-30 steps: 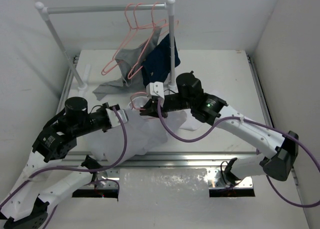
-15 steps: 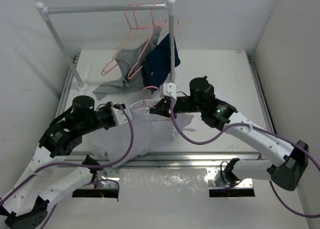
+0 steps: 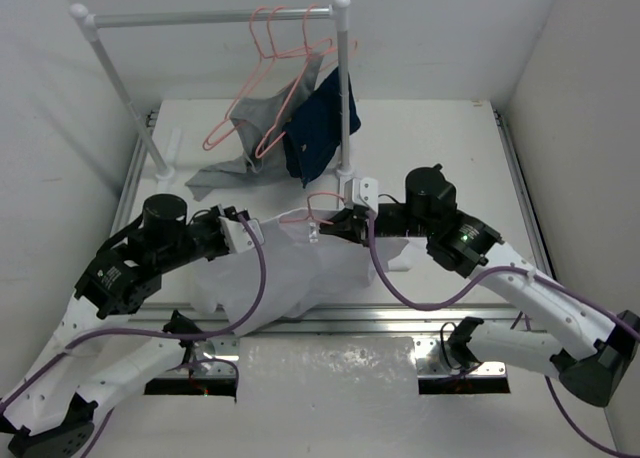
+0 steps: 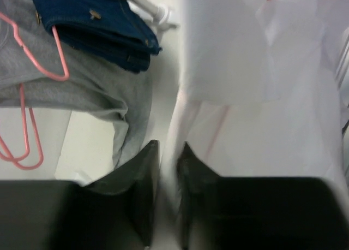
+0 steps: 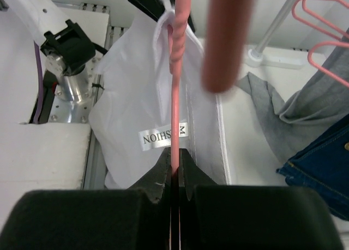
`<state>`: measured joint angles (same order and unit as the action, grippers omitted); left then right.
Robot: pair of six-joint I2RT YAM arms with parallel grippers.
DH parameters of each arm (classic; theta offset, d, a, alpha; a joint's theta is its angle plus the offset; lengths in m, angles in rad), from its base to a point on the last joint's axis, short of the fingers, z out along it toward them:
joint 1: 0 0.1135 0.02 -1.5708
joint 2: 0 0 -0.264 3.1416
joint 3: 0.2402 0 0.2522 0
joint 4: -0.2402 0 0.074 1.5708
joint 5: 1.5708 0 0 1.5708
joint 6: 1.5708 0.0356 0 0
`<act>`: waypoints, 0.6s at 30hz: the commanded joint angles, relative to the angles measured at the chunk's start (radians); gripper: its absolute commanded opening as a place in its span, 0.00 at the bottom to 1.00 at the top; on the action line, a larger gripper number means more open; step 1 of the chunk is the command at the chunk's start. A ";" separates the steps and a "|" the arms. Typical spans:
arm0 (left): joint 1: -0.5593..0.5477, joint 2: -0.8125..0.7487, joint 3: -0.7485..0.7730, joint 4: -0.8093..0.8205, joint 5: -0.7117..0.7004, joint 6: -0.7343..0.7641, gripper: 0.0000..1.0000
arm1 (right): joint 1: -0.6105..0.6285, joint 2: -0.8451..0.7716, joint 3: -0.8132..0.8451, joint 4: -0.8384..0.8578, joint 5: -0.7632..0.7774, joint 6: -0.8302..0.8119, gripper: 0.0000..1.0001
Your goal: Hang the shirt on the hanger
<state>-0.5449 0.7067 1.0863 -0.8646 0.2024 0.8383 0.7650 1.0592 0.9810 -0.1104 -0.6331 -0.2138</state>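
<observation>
Your right end effector (image 5: 174, 171) pinches the hanger (image 5: 178, 53) by its wire, jaws pressed tight on it. Your left end effector (image 4: 169, 162) nips a fold of the shirt (image 3: 285, 273). Shirt drapes at the worktop's (image 3: 440, 138) 6 o'clock edge, hanger at its 1 o'clock end.

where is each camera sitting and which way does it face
Top external: above and behind the bases, looking down on the table, rail and shirt; both arms show.
Left wrist: on the left arm, facing along its fingers; left gripper shut on shirt fabric, grey garment and navy garment beyond.
Right wrist: on the right arm, facing along its fingers; right gripper pinching the hanger wire.
Shared: both wrist views show the shirt and both garments.
</observation>
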 commanded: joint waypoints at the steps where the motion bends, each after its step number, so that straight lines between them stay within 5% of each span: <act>1: 0.011 -0.016 -0.002 -0.043 -0.103 0.004 0.23 | -0.026 -0.057 0.011 -0.020 -0.011 -0.022 0.00; 5: 0.010 -0.015 0.058 -0.051 -0.061 -0.022 0.92 | -0.026 -0.027 0.047 -0.070 -0.005 -0.035 0.00; 6: 0.010 -0.010 0.079 -0.050 0.007 -0.033 0.98 | -0.026 -0.016 0.062 -0.075 -0.005 -0.035 0.00; 12: 0.025 0.094 0.262 -0.013 0.334 -0.142 1.00 | 0.003 0.056 0.084 -0.025 -0.010 -0.010 0.00; 18: 0.023 0.203 0.212 0.099 0.429 -0.186 1.00 | 0.046 0.114 0.119 0.006 -0.023 0.010 0.00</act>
<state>-0.5297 0.8509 1.3415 -0.8276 0.5236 0.6910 0.8005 1.1702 1.0378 -0.1905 -0.6296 -0.2249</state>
